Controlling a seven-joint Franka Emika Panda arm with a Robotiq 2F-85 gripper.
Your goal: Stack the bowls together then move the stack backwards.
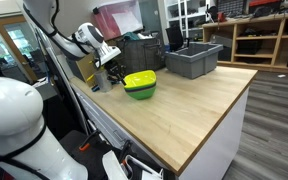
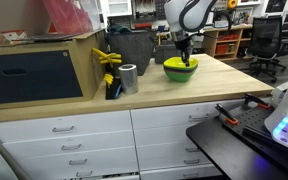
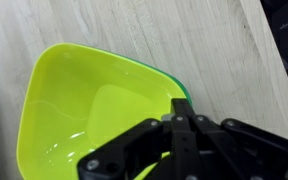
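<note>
The stack of bowls (image 1: 140,84) stands on the wooden table (image 1: 184,110), with the yellow bowl (image 3: 84,100) on top and a green rim (image 3: 180,88) showing beneath it. The purple bowl is mostly hidden. The stack also shows in an exterior view (image 2: 181,69). My gripper (image 3: 176,122) is over the stack's near rim with its fingers closed together on the rim. It shows in both exterior views (image 1: 117,72) (image 2: 182,52), reaching down onto the stack.
A grey bin (image 1: 194,60) and a darker bin (image 1: 139,50) stand behind the stack. A metal can (image 2: 129,78), a yellow-handled tool (image 2: 108,60) and a large box (image 2: 44,65) sit to one side. The table's edge (image 1: 219,125) runs nearby.
</note>
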